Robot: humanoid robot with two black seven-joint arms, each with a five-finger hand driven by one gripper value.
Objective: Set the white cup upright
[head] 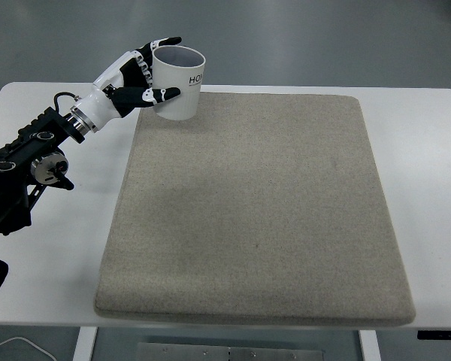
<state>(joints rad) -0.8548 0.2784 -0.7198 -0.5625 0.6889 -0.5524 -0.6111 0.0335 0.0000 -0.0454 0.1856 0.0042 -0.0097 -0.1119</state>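
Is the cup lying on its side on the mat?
No, the left hand holds the white cup with its open mouth facing up, at the far left corner of the grey mat.

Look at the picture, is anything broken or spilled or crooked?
Nothing stands out. The white cup sits about upright in the left hand at the far left corner of the grey mat, open end up. No spill or damage shows.

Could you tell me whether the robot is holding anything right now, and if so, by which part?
The left hand holds the white cup by its side wall, fingers wrapped around its left side.
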